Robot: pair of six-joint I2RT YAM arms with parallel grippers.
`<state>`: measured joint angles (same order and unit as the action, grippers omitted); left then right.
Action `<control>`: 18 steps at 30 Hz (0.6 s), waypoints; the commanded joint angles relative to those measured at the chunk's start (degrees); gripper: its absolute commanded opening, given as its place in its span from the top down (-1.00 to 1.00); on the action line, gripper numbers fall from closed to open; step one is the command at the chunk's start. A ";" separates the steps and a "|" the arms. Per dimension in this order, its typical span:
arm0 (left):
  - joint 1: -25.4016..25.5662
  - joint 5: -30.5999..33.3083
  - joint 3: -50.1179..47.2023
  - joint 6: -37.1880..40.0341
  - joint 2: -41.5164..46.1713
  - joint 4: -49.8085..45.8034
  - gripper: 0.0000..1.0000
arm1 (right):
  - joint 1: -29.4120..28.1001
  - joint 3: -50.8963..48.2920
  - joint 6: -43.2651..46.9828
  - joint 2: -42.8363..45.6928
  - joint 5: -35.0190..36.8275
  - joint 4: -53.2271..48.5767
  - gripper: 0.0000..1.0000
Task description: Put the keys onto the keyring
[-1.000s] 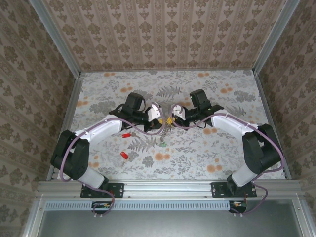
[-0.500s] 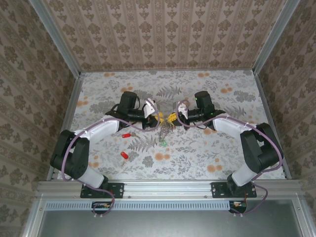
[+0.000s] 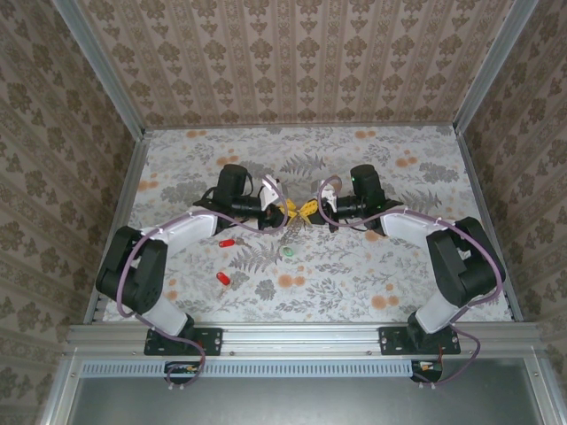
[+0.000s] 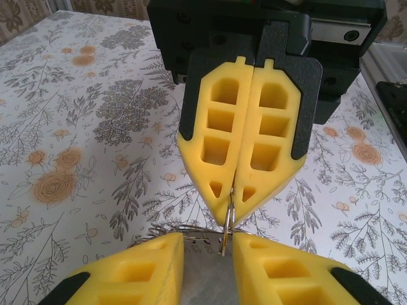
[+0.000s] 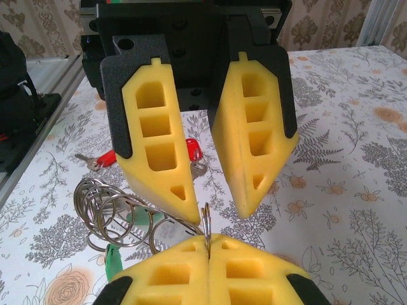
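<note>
Keyring [image 5: 117, 213] sits as a loose coil of thin wire loops where the two arms meet tip to tip over the middle of the table [image 3: 372, 274]. The right end effector [image 4: 233, 204] is closed tight, its yellow fingers pinching one thin loop of the keyring edge-on. The left end effector [image 5: 217, 208] faces it with its fingers parted. The pinched loop stands in the gap between them, and neither finger visibly touches it. A green key [image 3: 288, 251] lies just on the near side of the meeting point, right by the coil; whether it is threaded onto a loop cannot be told. Two red keys [image 3: 227, 242] lie apart from the keyring on the table, one beside the left forearm and the other nearer the front edge.
</note>
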<state>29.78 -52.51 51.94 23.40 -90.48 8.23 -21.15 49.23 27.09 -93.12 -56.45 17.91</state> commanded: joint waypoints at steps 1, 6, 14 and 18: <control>-0.16 -2.56 -0.21 -1.29 -1.56 1.87 0.48 | 0.05 -0.70 -2.83 -0.46 -3.68 6.16 1.00; -0.03 -2.87 -0.16 -2.04 -2.29 2.72 0.52 | 0.01 -1.25 -4.70 -0.54 -3.93 8.49 1.00; 0.12 -2.95 0.42 -1.48 -3.19 1.65 0.62 | 0.00 -1.67 -6.38 -0.52 -4.10 10.70 1.00; 0.19 -3.42 0.72 -1.24 -3.42 1.14 0.67 | 0.05 -1.69 -6.87 -0.57 -4.20 11.18 1.00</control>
<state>29.78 -54.28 51.94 22.00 -92.53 10.11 -20.97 47.37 21.61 -93.86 -57.08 24.08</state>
